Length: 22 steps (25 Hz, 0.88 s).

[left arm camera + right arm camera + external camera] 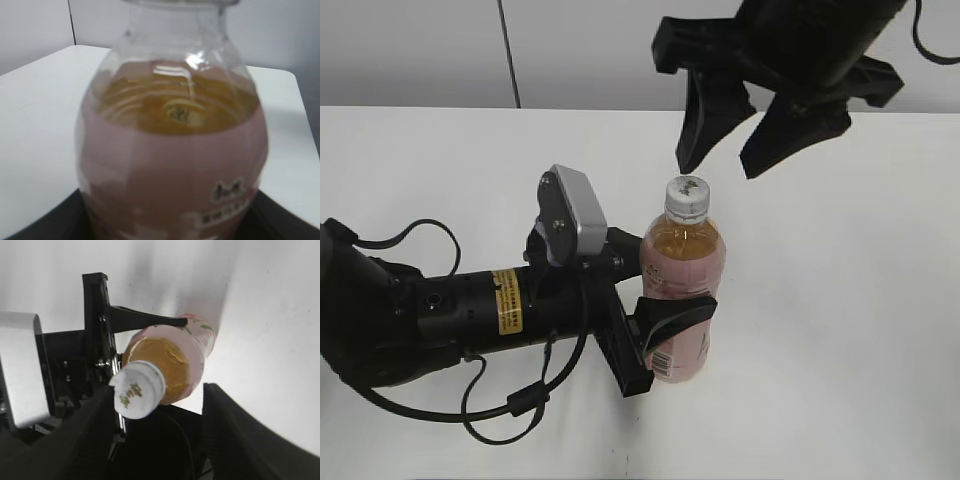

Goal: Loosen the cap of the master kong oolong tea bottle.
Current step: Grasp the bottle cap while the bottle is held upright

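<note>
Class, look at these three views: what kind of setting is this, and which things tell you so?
Probably a robotics lab or test bench. A bare white table before a plain pale wall, the left gripper clamped on one tea bottle, and the right gripper open above its cap.

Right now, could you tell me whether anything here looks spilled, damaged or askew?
Nothing stands out. The slim clear plastic tea bottle with the pink label stands upright, clamped by the left hand; its small white ribbed cap is on, and the open right hand hovers above.
</note>
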Tool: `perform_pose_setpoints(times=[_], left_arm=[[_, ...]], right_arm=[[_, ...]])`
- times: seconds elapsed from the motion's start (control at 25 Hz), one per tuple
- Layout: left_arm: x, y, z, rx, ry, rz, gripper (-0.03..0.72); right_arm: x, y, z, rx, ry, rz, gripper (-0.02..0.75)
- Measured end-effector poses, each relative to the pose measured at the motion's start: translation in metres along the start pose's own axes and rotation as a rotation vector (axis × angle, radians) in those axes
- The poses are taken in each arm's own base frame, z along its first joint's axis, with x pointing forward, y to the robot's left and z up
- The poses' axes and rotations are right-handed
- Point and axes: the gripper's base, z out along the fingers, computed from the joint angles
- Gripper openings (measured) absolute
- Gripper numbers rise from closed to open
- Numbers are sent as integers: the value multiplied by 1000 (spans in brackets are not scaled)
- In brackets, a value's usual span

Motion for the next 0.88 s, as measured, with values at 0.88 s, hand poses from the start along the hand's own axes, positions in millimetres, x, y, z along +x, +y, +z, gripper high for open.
perform_pose_setpoints(times=[0.88], left_arm=[[0, 1, 0, -8, -2, -4, 400]], right_arm=[[-11, 33, 23, 136, -20, -121, 367]])
